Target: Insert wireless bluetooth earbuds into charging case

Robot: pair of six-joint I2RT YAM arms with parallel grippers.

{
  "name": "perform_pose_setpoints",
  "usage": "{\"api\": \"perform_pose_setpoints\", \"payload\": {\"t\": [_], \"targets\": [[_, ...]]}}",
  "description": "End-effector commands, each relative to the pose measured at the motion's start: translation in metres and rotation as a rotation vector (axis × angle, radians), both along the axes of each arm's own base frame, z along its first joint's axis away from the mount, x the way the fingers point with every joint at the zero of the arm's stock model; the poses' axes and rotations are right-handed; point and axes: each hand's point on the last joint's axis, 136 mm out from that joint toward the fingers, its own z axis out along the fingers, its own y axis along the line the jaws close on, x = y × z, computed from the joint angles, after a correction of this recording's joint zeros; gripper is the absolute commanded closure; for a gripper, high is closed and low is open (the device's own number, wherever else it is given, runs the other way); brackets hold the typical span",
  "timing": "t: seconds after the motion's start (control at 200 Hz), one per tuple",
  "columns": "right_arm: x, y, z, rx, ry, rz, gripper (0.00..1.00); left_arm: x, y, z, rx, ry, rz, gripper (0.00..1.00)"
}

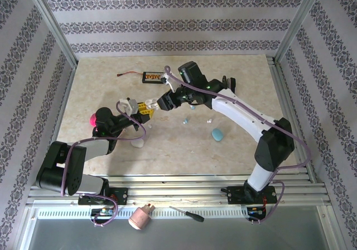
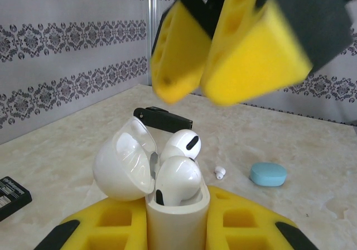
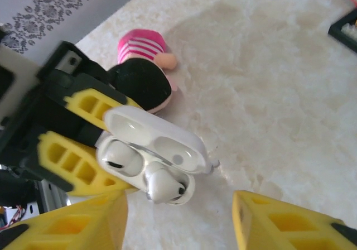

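Left wrist view: the left gripper (image 2: 178, 233) clamps the white charging case (image 2: 177, 221) upright, its lid swung open. The right gripper (image 3: 178, 216) hangs just above, fingers spread, holding nothing. A blue case (image 2: 268, 173) lies behind. Two white earbuds (image 2: 178, 178) sit in the white charging case's sockets; a loose earbud (image 2: 220, 173) lies near the blue case.

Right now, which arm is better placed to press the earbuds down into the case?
Right. The left gripper is shut on the white case, while the right gripper hovers open close above the earbuds.
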Motion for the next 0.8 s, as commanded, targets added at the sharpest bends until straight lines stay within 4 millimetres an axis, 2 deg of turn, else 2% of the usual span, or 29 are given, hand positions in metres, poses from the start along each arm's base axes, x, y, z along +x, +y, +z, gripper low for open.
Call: {"api": "perform_pose_setpoints", "payload": {"t": [0.0,0.185,0.28,0.385,0.585,0.72,0.794], "targets": [[0.008,-0.001,-0.012,-0.027,0.058,-0.04,0.5,-0.007,-0.004,0.021,-0.02,-0.078,-0.035,1.0],[0.009,0.0,-0.019,-0.04,0.078,-0.034,0.5,-0.008,-0.004,0.023,-0.022,-0.082,-0.038,1.0],[0.007,-0.002,-0.01,-0.027,0.057,-0.029,0.49,-0.008,-0.004,0.022,-0.015,-0.088,-0.033,1.0],[0.005,-0.005,0.008,0.021,0.022,-0.024,0.4,-0.007,-0.004,0.017,0.01,-0.095,-0.031,1.0],[0.005,0.006,0.034,0.128,0.034,-0.005,0.3,-0.009,-0.006,0.007,0.071,-0.157,-0.046,1.0],[0.009,0.017,0.041,0.184,0.082,0.007,0.28,-0.013,-0.008,0.003,0.082,-0.169,-0.073,1.0],[0.015,0.019,0.036,0.175,0.134,-0.022,0.3,-0.015,-0.009,0.004,0.084,-0.189,-0.083,1.0]]}}
